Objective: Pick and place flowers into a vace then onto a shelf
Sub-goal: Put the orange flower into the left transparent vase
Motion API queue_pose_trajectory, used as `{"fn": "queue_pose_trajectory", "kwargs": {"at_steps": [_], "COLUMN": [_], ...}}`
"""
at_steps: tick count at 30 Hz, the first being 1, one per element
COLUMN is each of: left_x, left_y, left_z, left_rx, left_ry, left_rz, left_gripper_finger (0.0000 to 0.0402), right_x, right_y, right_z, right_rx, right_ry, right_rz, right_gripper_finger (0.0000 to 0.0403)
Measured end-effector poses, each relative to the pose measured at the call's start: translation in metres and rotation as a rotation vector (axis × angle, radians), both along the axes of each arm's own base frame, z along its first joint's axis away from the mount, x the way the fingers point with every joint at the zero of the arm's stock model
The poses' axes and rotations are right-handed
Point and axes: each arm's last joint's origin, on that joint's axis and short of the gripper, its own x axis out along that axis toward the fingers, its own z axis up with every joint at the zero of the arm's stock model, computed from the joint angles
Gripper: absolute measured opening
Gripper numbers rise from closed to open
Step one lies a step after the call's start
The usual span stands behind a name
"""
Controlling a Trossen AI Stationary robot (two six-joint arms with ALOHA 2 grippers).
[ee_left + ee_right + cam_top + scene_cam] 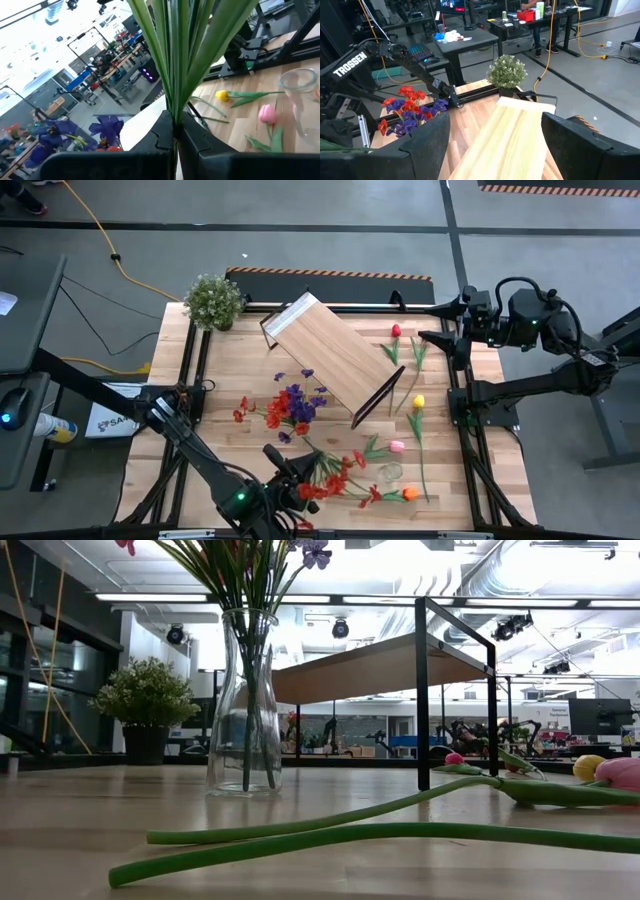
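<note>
Near the table's front edge, left fingers [175,131] clamp flower stems [182,55]; right fingers [495,145] spread, empty.

1. A grey concrete floor [330,240] surrounds the light plank tabletop [240,460].
2. An orange cable [100,235] runs across that floor.
3. Black-and-orange striped hazard tape [560,190] marks it.
4. Dark desks with monitors and clutter [465,35] stand beyond.
5. Long bright ceiling light strips [300,598] glow overhead, beside pale ducts [500,580].
</note>
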Motion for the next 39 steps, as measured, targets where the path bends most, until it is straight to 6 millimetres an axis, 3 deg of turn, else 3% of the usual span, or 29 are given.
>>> {"fn": "queue_pose_trajectory", "kwargs": {"at_steps": [23,39], "left_x": [0.001,0.013], "left_y": [0.006,0.024], "left_z": [-0.011,-0.012], "left_rx": [-0.011,-0.044], "left_ry": [-0.097,-0.129], "left_rz": [0.054,0.104], "left_gripper_finger": [0.0035,0.0038], "right_x": [0.000,0.000], "right_y": [0.000,0.000], "right_z": [0.000,-0.001], "right_rx": [-0.021,-0.061], "right_ry": [0.006,0.027], "right_rz": [0.005,0.014], "right_gripper_finger": [0.0303,0.0303]}}
